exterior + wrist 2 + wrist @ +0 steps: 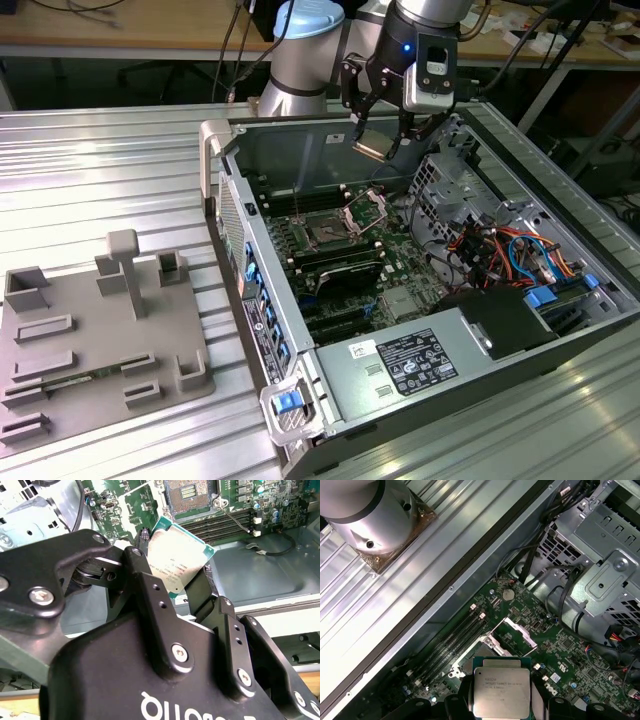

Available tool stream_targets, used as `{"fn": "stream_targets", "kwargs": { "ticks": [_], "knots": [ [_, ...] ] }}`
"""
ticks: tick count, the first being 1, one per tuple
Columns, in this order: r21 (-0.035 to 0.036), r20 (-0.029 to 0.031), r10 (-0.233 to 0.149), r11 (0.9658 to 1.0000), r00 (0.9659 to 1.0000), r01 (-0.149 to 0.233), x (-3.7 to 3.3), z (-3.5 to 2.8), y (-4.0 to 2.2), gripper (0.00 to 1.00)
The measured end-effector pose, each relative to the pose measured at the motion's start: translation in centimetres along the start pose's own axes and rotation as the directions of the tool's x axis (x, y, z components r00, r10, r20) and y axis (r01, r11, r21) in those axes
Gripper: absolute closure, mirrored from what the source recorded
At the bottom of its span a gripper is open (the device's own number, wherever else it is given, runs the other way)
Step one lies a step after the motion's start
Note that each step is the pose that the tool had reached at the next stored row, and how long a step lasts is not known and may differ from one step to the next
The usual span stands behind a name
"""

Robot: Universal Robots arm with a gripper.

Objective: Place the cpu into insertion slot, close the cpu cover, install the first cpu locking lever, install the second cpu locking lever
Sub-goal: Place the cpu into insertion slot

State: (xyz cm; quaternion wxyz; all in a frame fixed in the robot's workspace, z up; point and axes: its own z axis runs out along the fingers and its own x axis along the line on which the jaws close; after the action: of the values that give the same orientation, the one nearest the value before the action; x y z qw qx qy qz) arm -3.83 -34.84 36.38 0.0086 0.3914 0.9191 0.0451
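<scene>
My gripper (375, 140) is shut on the cpu (372, 147), a small square chip held tilted in the air above the back of the open computer case. In both wrist views the black fingers (145, 580) clamp two opposite edges of the cpu (177, 560), its silver face showing (501, 692). The insertion slot (325, 232) lies open on the green motherboard, below the chip and toward the exterior view's left. It is also in sight in the second wrist view (187, 491). The cpu cover (366, 208) stands raised on its hinge beside the slot, and its silvery frame (512, 635) is tilted up.
Long black memory slots (335, 268) run beside the socket. A drive cage with red and blue cables (490, 245) fills the case's right side, and a power supply (410, 365) sits at the front. A grey fixture block (100, 330) rests on the ribbed metal table. The arm's base (370, 515) is behind the case.
</scene>
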Motion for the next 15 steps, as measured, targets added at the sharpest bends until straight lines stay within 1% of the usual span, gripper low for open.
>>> {"fn": "stream_targets", "kwargs": {
  "ticks": [6,8,12,15],
  "knots": [
    [-0.0001,0.0002,0.001,1.0,1.0,-0.001,0.0,0.0,0.0,0.45],
    [-0.0002,0.0007,0.007,1.0,1.0,-0.007,0.0,0.0,0.0,0.45],
    [-0.0007,0.0026,0.029,0.9996,0.9996,-0.029,0.0,0.01,0.0,0.45],
    [-0.0013,0.0051,0.058,0.9983,0.9983,-0.058,0.0,0.02,0.0,0.45]
  ]
}}
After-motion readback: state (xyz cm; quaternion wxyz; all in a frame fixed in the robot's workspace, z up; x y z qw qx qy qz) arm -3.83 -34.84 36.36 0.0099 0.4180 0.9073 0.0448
